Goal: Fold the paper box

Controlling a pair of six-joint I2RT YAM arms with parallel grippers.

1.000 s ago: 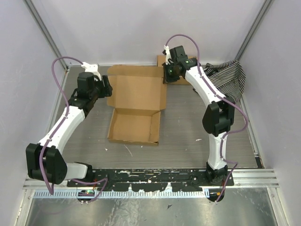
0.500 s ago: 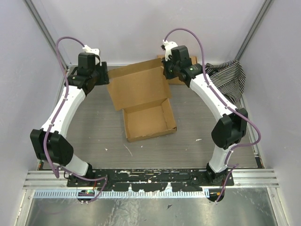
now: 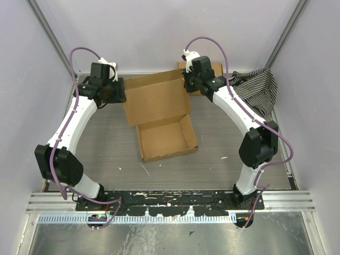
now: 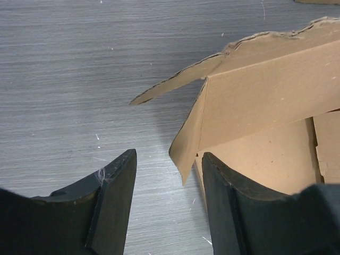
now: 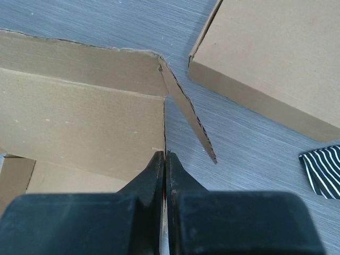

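The paper box [image 3: 166, 139] lies mid-table as an open shallow tray, its hinged lid [image 3: 156, 100] tilted up behind it. My right gripper [image 3: 187, 86] is at the lid's far right corner; in the right wrist view it [image 5: 165, 155] is shut on the lid's side edge [image 5: 164, 125], and a narrow side flap [image 5: 188, 118] sticks out beyond it. My left gripper [image 3: 118, 91] is at the lid's left edge. In the left wrist view it [image 4: 167, 159] stands open, with the tip of the lid's side flap [image 4: 187, 143] hanging between the fingers close to the right one, ungripped.
A second flat brown cardboard box [image 5: 276, 58] lies at the back right, behind the right gripper [image 3: 210, 71]. A black-and-white striped cloth [image 3: 258, 87] is bunched in the back right corner. Grey walls close in on both sides and at the back.
The box has turned with its tray end swung to the right, and the lid has tilted up with the right gripper. The right gripper has risen a little; the left gripper has closed in on the lid's left flap.
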